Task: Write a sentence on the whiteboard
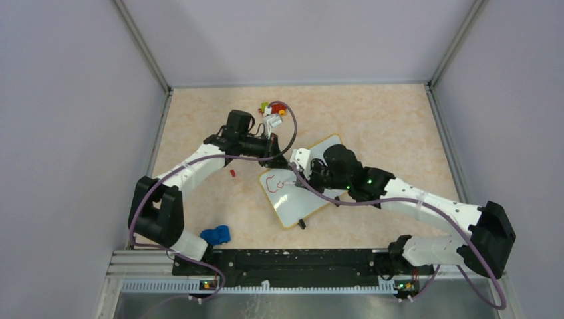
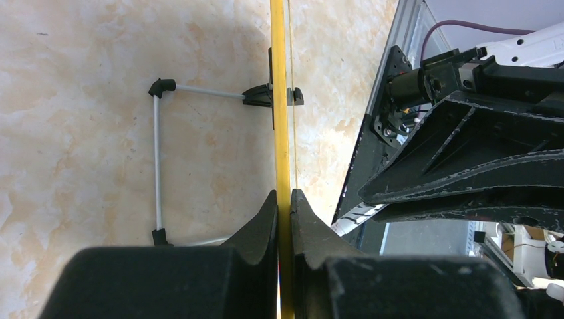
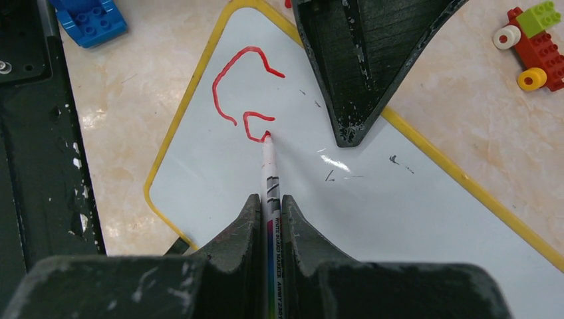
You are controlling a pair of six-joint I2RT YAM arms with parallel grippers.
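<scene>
Firmly clenched, the right gripper (image 3: 269, 203) grasps a marker (image 3: 269, 173) whose tip rests on the whiteboard (image 3: 372, 193).

The marker's white barrel runs out between the two black fingers, and its red tip touches the glossy surface at the end of a small open loop; beyond that loop sits a larger red C-shaped curve, all that shows of the sentence (image 3: 255, 49). The left gripper (image 2: 284, 199) is clamped on the board's yellow rim, one finger pressed to each face, on the edge close to the writing. A thin white wire stand (image 2: 157, 159) with black ends juts from one face. The board sits askew at the middle of the marbled table (image 1: 379, 126), between the two arms. A cluster of coloured toy bricks (image 3: 537, 40) lies past its far edge, a small red cap (image 1: 232, 173) lies just left of it, and a blue brick (image 1: 215, 234) lies near the left arm's base.
</scene>
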